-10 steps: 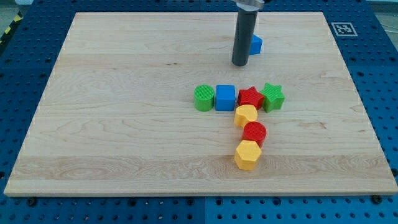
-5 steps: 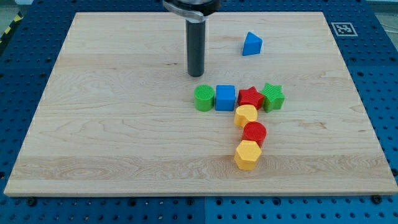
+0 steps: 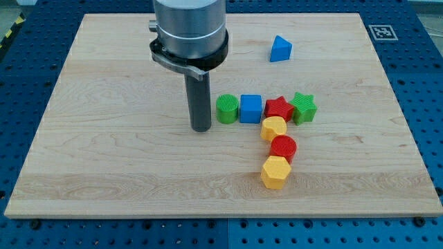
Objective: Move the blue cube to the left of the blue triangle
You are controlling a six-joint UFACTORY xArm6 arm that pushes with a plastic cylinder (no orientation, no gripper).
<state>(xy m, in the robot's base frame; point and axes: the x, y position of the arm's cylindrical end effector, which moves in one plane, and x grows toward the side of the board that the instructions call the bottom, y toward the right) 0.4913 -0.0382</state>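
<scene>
The blue cube (image 3: pixel 250 108) sits mid-board in a row, between a green cylinder (image 3: pixel 227 109) on its left and a red star (image 3: pixel 278 108) on its right. The blue triangle (image 3: pixel 280 49) stands alone near the view's top, right of centre. My tip (image 3: pixel 201 128) rests on the board just left of the green cylinder, a small gap apart, slightly below the row's line. The rod rises to the large grey arm body above.
A green star (image 3: pixel 304 108) ends the row on the right. Below the red star run a yellow block (image 3: pixel 274 128), a red cylinder (image 3: pixel 283 148) and a yellow hexagon (image 3: pixel 275 172). The wooden board (image 3: pixel 111 138) lies on a blue pegboard; a marker tag (image 3: pixel 381 32) sits top right.
My tip has moved from beside the blue triangle leftward and down the view, ending just left of the green cylinder. No block has moved.
</scene>
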